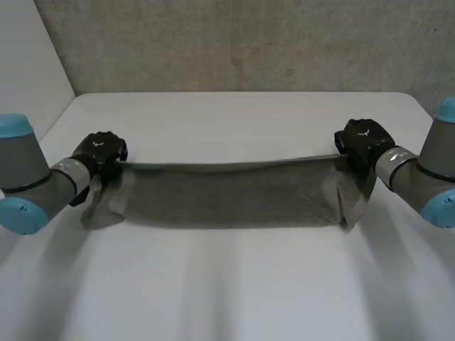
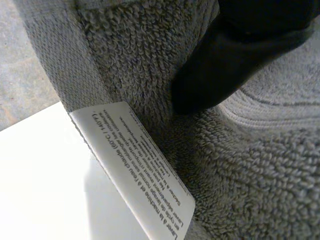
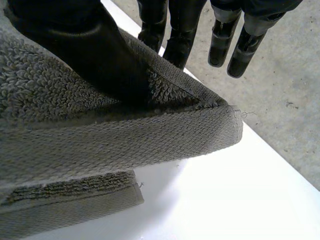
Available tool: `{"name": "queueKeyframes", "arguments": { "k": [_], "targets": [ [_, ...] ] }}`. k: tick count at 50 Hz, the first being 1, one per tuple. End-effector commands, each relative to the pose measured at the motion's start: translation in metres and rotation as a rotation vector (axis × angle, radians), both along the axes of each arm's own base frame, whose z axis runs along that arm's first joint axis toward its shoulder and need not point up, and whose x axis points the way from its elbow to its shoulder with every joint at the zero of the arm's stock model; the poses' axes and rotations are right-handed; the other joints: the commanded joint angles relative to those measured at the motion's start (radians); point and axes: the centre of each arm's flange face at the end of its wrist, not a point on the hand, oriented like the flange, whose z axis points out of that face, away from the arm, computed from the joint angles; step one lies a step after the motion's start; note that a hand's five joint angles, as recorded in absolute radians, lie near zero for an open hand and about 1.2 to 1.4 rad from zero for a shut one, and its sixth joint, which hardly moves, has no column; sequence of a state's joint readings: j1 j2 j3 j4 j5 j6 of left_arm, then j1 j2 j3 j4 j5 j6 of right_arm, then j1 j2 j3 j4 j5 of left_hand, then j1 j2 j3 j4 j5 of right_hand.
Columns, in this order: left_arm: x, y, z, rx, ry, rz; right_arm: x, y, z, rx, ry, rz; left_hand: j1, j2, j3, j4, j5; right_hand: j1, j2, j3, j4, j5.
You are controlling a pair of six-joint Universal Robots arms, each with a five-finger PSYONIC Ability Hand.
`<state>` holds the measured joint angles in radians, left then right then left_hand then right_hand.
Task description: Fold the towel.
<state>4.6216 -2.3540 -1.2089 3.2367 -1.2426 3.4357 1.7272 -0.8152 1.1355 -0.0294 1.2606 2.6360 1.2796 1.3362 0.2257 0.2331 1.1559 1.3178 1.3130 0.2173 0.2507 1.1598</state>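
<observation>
A grey-green terry towel hangs stretched in a long band between my two hands, just above the white table. My left hand pinches the towel's left top corner; in the left wrist view its thumb presses into the terry beside a white care label. My right hand holds the right top corner; in the right wrist view its thumb clamps the hemmed corner against the fingers. Both ends of the towel droop below the hands.
A grey floor shows beyond the table's far edge. The table's left edge and rounded far-right corner lie close to the arms. Bare white tabletop spreads in front of the towel.
</observation>
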Motion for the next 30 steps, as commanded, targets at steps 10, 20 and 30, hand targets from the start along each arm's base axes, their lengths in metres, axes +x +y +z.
{"name": "queueKeyframes", "arguments": {
  "k": [10,20,30],
  "targets": [
    [0.003,-0.003,-0.001,-0.046,-0.038,0.025,0.002,-0.012,-0.009,-0.062,0.007,0.004,0.117,0.06,-0.051,-0.059,0.066,0.078,0.083,-0.043,-0.076,0.062],
    [-0.008,0.012,0.009,-0.048,-0.037,-0.005,0.0,-0.007,-0.005,-0.059,0.009,-0.005,-0.533,-0.589,-0.051,-0.059,-0.583,-1.143,-1.138,-0.043,-0.076,-1.16],
    [-0.003,0.018,0.047,-0.125,-0.028,0.006,-0.004,0.003,0.043,-0.152,-0.009,-0.014,-1.06,-1.117,-0.051,-0.059,-1.111,-1.143,-1.138,-0.043,-0.076,-1.16]
  ]
}}
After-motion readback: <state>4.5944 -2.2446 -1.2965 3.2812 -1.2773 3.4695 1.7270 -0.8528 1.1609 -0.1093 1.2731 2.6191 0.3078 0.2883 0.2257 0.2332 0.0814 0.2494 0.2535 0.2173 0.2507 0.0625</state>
